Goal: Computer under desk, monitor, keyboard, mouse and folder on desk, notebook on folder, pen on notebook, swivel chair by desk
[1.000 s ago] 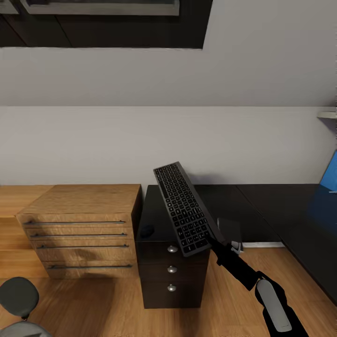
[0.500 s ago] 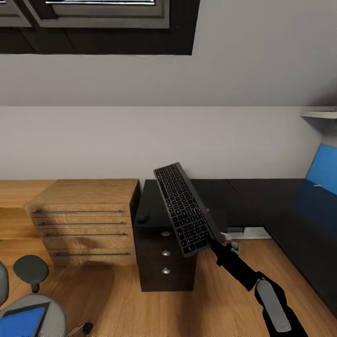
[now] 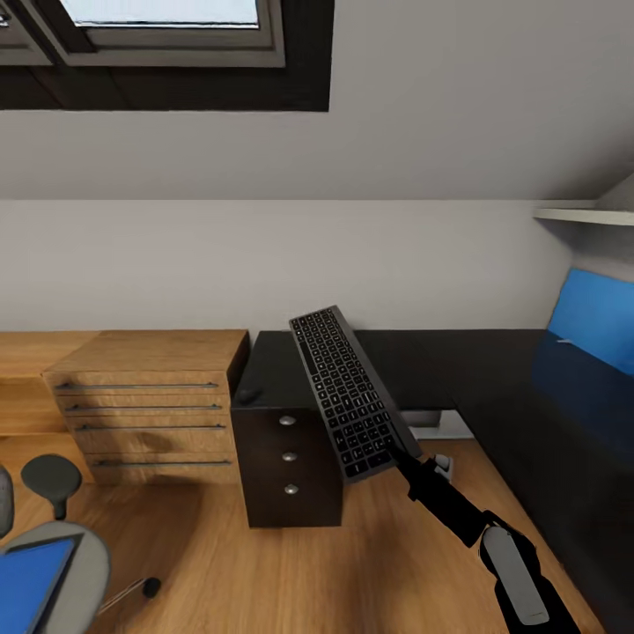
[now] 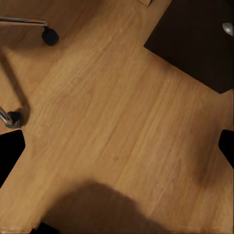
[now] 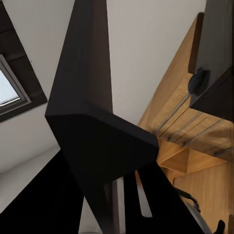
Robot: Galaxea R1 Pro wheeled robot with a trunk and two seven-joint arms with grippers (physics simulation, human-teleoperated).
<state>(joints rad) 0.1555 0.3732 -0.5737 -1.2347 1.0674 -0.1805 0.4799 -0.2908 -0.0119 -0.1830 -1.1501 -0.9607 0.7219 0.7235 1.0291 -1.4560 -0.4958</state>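
Head view showed your right claw (image 3: 398, 451) clamped on the keyboard (image 3: 352, 391), long axis raised toward the wall, black worktop (image 3: 493, 387) just beyond.

Occlusions and crops, current moment

Swivel chair (image 3: 53, 563) is running off the head view's lower-left corner, only part of seat, one armrest and a caster leg showing; folder (image 3: 26, 586) on it is being cropped too. Table (image 3: 493, 387) is continuing past the right edge. Mouse (image 3: 247, 396) is reading as a small dark blob, shape unclear. Keyboard (image 3: 350, 392) is covering the right gripper's fingers (image 3: 401, 451); grip detail is not resolving.
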